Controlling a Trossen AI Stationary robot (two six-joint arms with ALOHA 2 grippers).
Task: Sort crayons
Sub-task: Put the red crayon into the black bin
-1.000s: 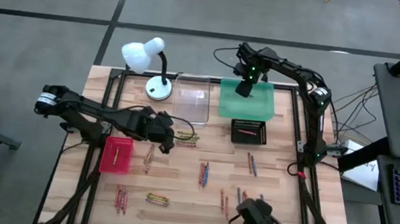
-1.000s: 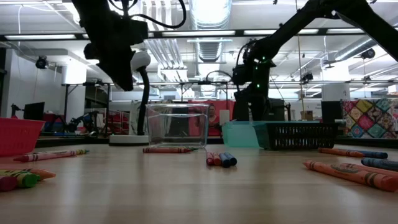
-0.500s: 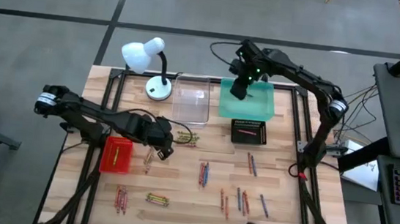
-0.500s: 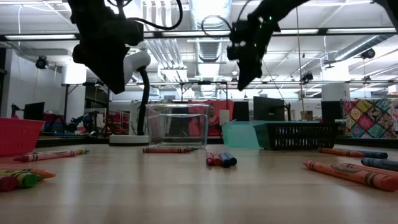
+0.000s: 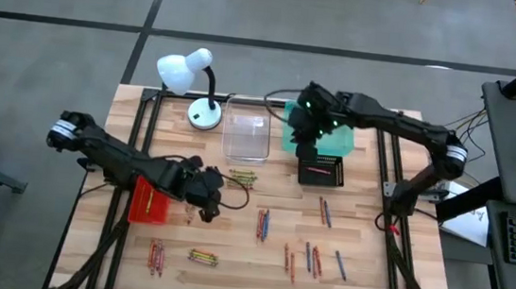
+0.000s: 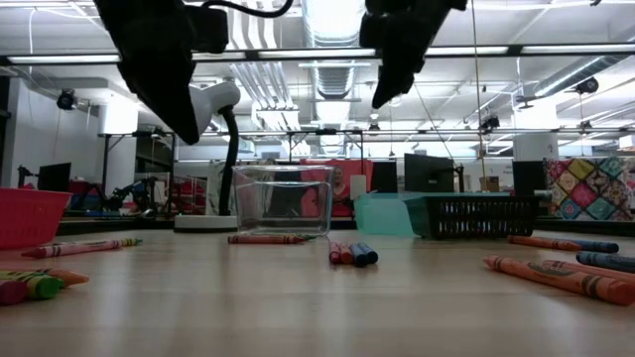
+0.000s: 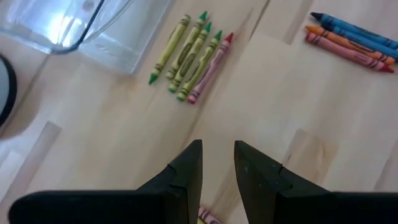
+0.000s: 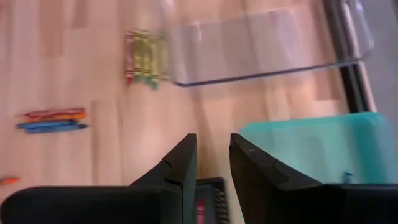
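We see thin paper-wrapped wax crayons (image 5: pixel 265 224) scattered in small clusters on the pale planked wooden table (image 5: pixel 364 221). Left pincer (image 7: pixel 217 163), narrow gap and empty, hangs near the red tray (image 5: pixel 149 200). Right pincer (image 8: pixel 212 158), likewise narrow and empty, hovers between smooth clear tray (image 5: pixel 245 136) and teal tray (image 5: pixel 346 141).

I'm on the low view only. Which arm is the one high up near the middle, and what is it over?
Observer: That's the right hand, above the edge of the teal tray nearest the clear tray.
Operator: Anything in the black tray?
Observer: One red crayon lies in the black tray.
Operator: And the left hand?
Observer: The left hand hovers beside the red tray, fingers apart, holding nothing.
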